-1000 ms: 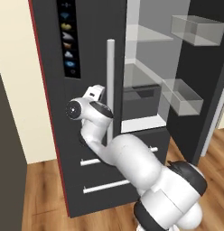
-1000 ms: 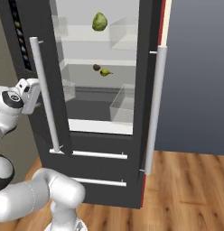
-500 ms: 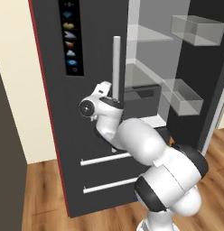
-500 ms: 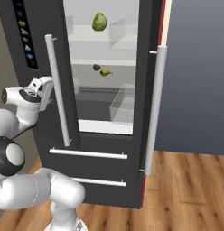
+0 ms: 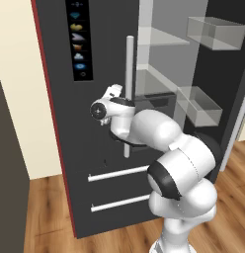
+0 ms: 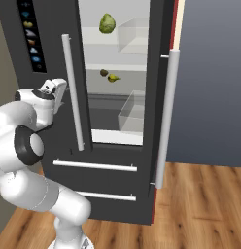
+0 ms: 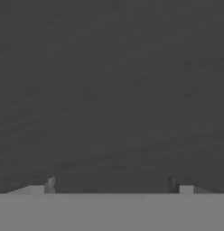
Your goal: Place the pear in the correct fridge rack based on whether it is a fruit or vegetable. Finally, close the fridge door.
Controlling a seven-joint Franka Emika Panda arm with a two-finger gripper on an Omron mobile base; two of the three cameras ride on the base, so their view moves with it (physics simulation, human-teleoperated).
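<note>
The end effector stood with jaws apart, empty, facing a dark panel. The pear lay on a fridge shelf. The fridge door stood ajar.

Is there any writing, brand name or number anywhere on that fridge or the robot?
No words, brands or numbers can be read in these pictures.
Signs: a column of small coloured icons on the left fridge door, pictures rather than letters, too small to tell what they mean.
Robot arm: no label seen.
</note>
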